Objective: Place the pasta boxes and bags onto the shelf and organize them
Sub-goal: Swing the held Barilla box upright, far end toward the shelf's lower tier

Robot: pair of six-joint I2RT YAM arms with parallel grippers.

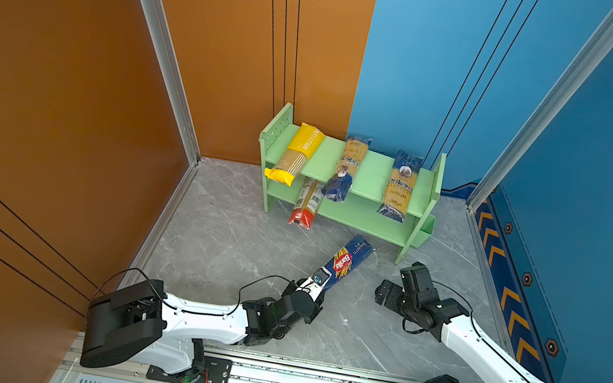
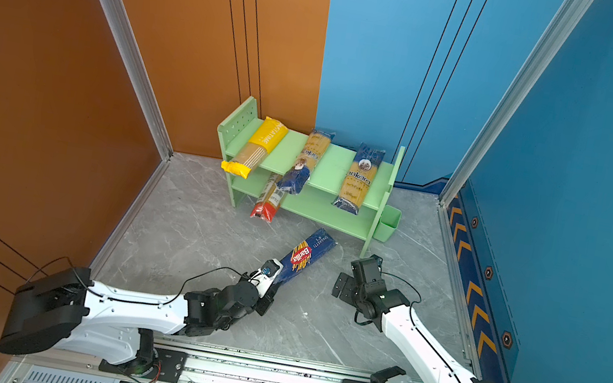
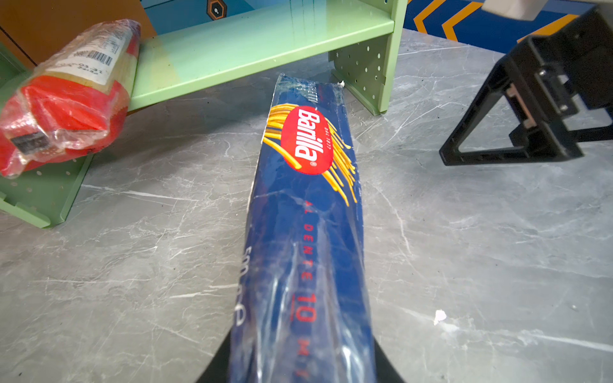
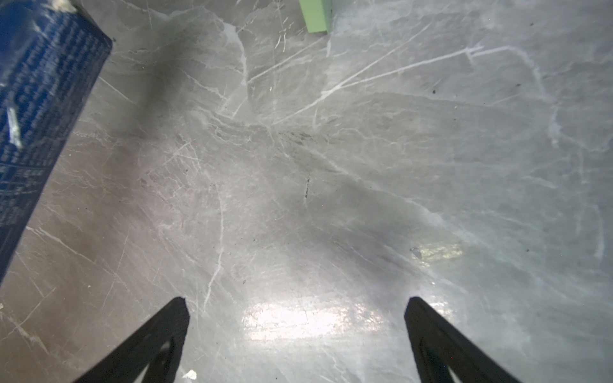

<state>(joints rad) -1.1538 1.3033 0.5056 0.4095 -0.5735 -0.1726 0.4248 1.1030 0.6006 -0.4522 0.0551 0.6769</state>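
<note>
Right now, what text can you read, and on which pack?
"Barilla", "AL DENTE", "10": blue box.
"ankara": right pack.
Seemingly the same word on the middle pack, only partly legible.
Too blurred to read: yellow pack, label on the red pack.

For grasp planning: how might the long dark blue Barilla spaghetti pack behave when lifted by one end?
The Barilla pack looks straight, so probably stiff. Its glossy film may slip. Held endwise by the left gripper, it could tilt.

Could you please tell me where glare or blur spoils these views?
Right wrist view: white glare on the grey tabletop by the right tool; the Barilla box looks soft at the edge. Left wrist view: that box's near end is out of focus.
</note>
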